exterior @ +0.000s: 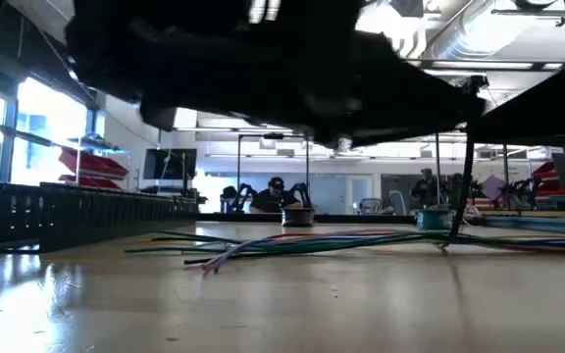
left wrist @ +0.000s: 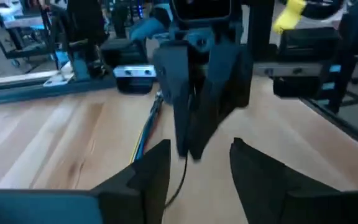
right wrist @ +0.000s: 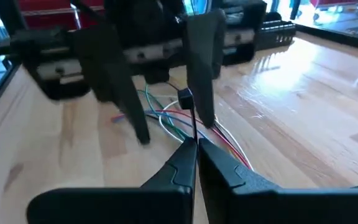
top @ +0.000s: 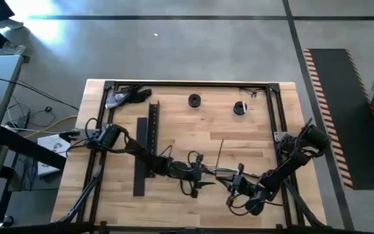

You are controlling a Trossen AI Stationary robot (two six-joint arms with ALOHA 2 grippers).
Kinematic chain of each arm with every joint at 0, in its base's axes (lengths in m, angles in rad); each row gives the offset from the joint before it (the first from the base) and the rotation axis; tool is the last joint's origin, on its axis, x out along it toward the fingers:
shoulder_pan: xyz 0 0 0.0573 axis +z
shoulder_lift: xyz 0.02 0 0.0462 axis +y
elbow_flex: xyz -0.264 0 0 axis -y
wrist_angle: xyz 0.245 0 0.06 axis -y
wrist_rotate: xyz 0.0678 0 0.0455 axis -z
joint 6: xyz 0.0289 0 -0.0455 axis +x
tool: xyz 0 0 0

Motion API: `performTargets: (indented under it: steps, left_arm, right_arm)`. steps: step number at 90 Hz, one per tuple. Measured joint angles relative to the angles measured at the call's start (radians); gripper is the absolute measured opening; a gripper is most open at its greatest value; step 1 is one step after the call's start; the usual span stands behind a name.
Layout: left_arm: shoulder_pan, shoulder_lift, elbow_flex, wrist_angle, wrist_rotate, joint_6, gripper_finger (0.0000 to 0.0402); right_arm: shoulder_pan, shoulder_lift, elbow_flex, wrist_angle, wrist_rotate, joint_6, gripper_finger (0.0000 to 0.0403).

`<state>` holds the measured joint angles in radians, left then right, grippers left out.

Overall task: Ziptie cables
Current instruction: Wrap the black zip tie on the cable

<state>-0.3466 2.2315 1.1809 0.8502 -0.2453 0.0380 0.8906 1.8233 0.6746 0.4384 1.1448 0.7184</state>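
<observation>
Desk [top: 252, 195]: wooden top, black frame; black slotted channel [top: 147, 151] lies lengthwise toward my left side, apart from the work.

Cables [exterior: 292, 242]: loose bundle flat on the desk near the front middle, strands fanning apart at one end. No closed loop visible round them; I judge the bundle not yet tied.

My right hand [right wrist: 194, 149]: low over the cables, fingers pinched together on a thin dark strip, probably the ziptie [right wrist: 187, 115], held upright.

My left hand [left wrist: 194, 165]: facing the right one across the bundle, fingers narrowly apart, holding nothing.

Remaining, as I judge: pass strip round bundle, thread tail, cinch. Early stage.
</observation>
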Motion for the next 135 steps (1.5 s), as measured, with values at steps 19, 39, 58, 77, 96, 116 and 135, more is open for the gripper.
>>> performTargets:
  steps: [19,39,58,77,96,116,135]
  left_arm:
    - [0.001,0.014,0.075,-0.164,-0.019,0.0,0.0134]
    - [-0.001,0.014,0.078,-0.17,-0.015,-0.001,0.0087]
    - [-0.003,0.014,0.078,-0.163,0.007,-0.01,0.0013]
    - [-0.005,0.014,0.078,-0.168,0.008,-0.055,0.0001]
    - [-0.004,0.013,0.078,-0.179,0.003,-0.081,0.0]
    - [-0.004,0.013,0.078,-0.181,0.0,-0.09,0.0]
    - [-0.004,0.013,0.077,-0.18,0.005,-0.108,0.0]
  right_arm:
    - [0.027,-0.001,0.0,0.022,0.042,0.01,0.0]
    - [0.029,-0.004,0.0,0.026,0.051,0.041,0.0]
    - [0.029,-0.004,0.0,0.033,0.049,0.042,0.0]
    - [0.019,-0.033,0.0,0.001,-0.063,0.042,0.0]
    - [0.012,-0.205,0.001,-0.229,-0.17,0.111,0.0001]
    - [-0.009,-0.418,0.001,-0.652,-0.264,0.432,0.0019]
    - [-0.153,-0.457,-0.111,-0.724,-0.342,0.534,0.011]
